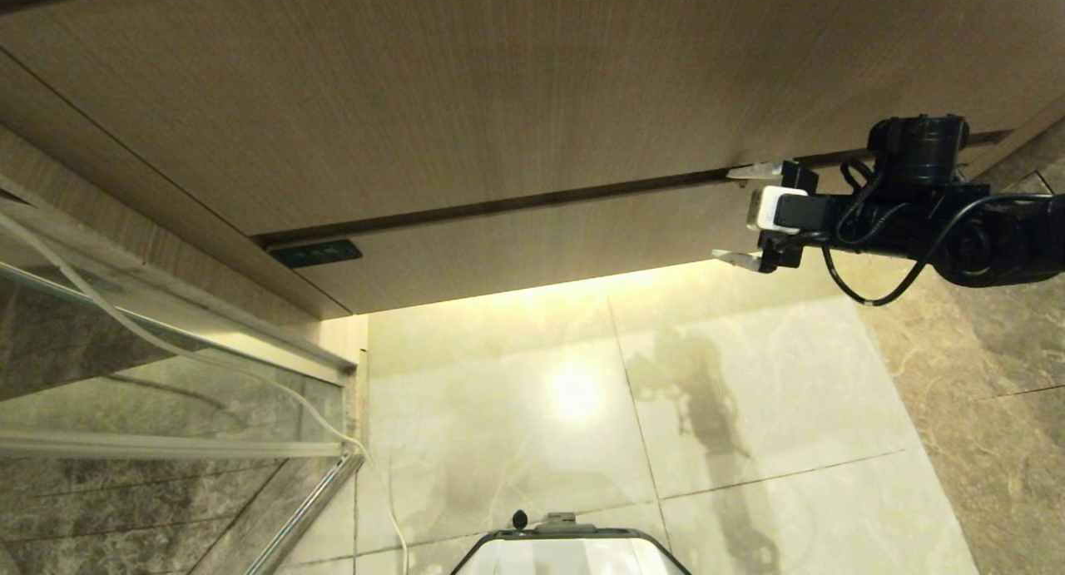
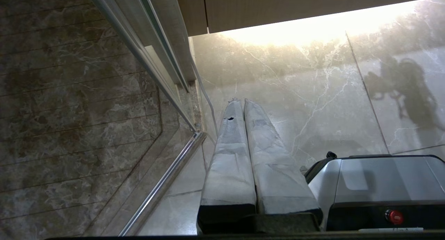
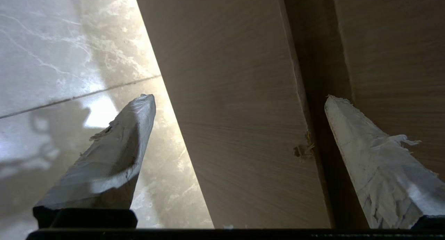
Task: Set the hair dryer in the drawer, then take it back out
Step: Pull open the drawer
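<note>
The hair dryer is out of view. Of the drawer [image 1: 532, 242] I see only its low wood-grain front, below a dark gap under the taller panel [image 1: 499, 101]. My right gripper [image 1: 725, 215] is open at the right end of that front. One taped finger is level with the dark gap, the other just past the front's lower edge. In the right wrist view the drawer front [image 3: 236, 111] fills the space between the open fingers of the right gripper [image 3: 238, 98], with nothing held. My left gripper [image 2: 242, 101] hangs parked and shut over the floor.
A glass shower door [image 1: 166, 367] with a metal frame stands at the left, and a white cable [image 1: 250, 375] runs along it. Glossy marble floor [image 1: 666, 392] lies under the cabinet. My base [image 1: 570, 550] shows at the bottom. The drawer's edge has a chipped spot [image 3: 302, 149].
</note>
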